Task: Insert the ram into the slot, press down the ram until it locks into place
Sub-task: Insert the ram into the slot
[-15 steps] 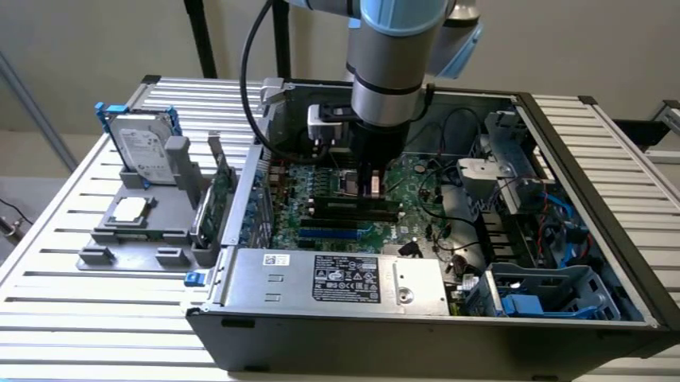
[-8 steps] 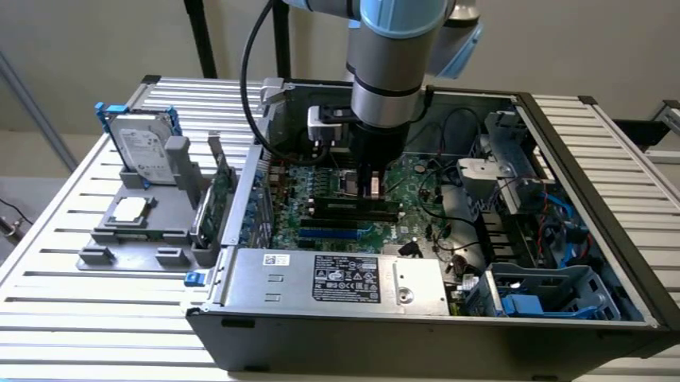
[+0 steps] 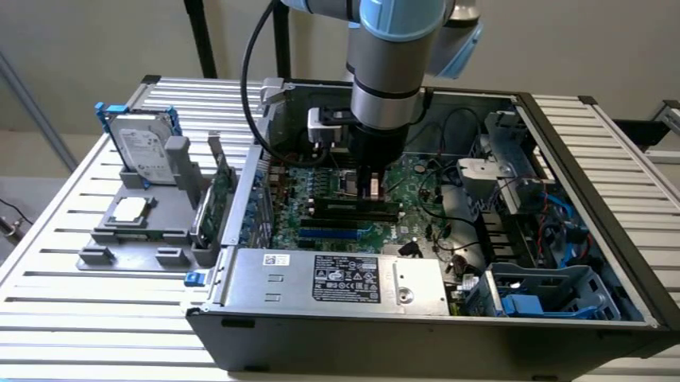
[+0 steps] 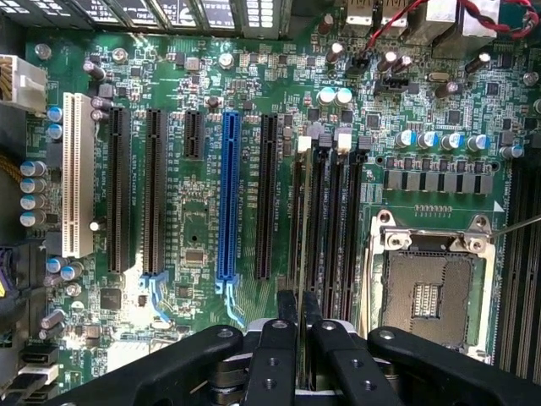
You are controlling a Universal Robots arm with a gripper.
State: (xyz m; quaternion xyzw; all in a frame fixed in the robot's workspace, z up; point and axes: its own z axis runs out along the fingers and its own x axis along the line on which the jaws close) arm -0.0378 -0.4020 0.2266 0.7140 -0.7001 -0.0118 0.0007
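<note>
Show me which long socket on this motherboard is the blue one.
The blue socket, flanked by a short black socket and a long black socket. The others are black, except one white socket.

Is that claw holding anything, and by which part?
Yes. The claw grips the ram, a thin green stick, by its upper edge.

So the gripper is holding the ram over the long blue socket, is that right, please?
Not quite: the wrist view shows the gripper holding the ram over the black memory slots beside the processor socket, not the blue socket.
</note>
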